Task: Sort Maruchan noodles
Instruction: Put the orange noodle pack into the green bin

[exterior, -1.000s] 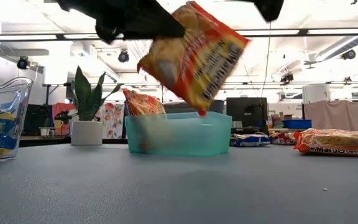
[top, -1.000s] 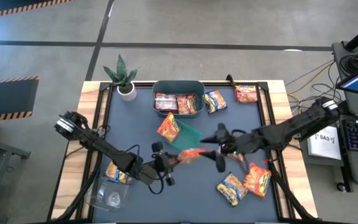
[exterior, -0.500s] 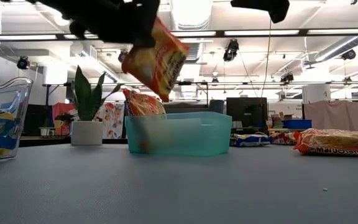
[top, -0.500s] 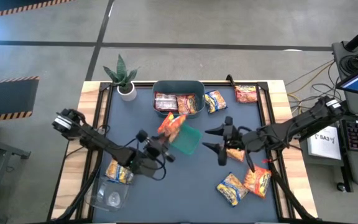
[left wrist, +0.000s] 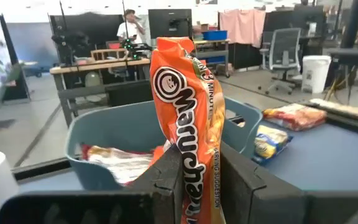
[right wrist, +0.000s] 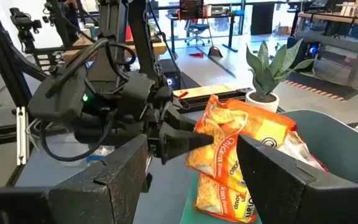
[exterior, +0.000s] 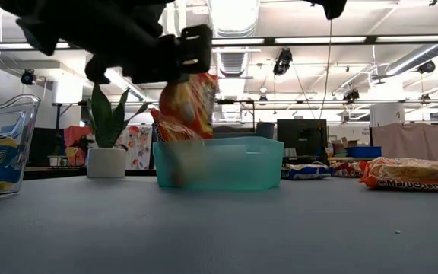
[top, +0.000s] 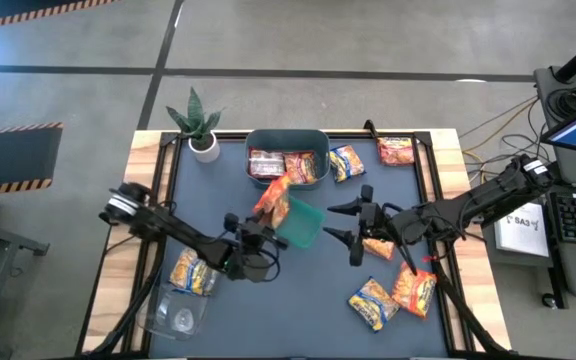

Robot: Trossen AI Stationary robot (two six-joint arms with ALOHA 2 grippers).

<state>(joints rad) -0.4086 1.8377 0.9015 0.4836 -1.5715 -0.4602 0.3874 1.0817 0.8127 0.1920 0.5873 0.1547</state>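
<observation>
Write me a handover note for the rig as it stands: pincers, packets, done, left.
Left pincer: shut on an orange packet, held over the green tray, next to another orange packet there.
Right pincer: open, empty, right of the tray.
Done: packets in the grey-teal tub; a yellow one in the clear container.
Left: loose packets front right, more behind.

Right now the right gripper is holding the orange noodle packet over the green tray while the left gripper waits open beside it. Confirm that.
Not quite: the arms are swapped. The left gripper is shut on the orange noodle packet, holding it over the green tray, and the right gripper waits open beside it. The high view shows which arm is which; the left wrist view shows the grip.
</observation>
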